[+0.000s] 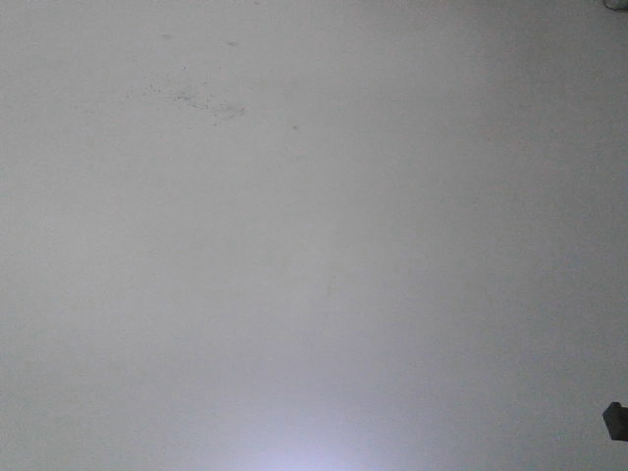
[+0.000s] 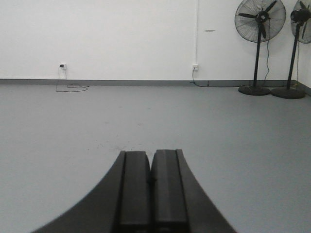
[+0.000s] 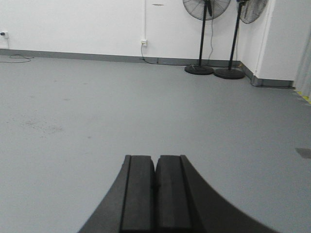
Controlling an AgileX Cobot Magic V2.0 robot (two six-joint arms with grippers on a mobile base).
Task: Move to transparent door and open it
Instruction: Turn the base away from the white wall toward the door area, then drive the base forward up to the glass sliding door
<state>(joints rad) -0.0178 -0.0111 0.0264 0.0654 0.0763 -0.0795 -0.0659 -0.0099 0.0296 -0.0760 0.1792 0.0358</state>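
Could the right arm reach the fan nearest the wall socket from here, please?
Probably not: the fan stands by the far wall, a long stretch of floor beyond the shut right gripper.

Front view: dim, grainy, low contrast; pale bluish glare patch on grey floor (image 1: 294, 245). Wrist views: bright, even, diffuse light. White wall (image 2: 121, 39) near overexposed; floor below it almost shadowless. Left gripper (image 2: 150, 153) and right gripper (image 3: 156, 158) soft, out of focus.

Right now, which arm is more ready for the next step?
Neither, that I can see. The left gripper and right gripper are both shut, both pointing over grey floor toward the fans. No door shows, so driving probably comes first.
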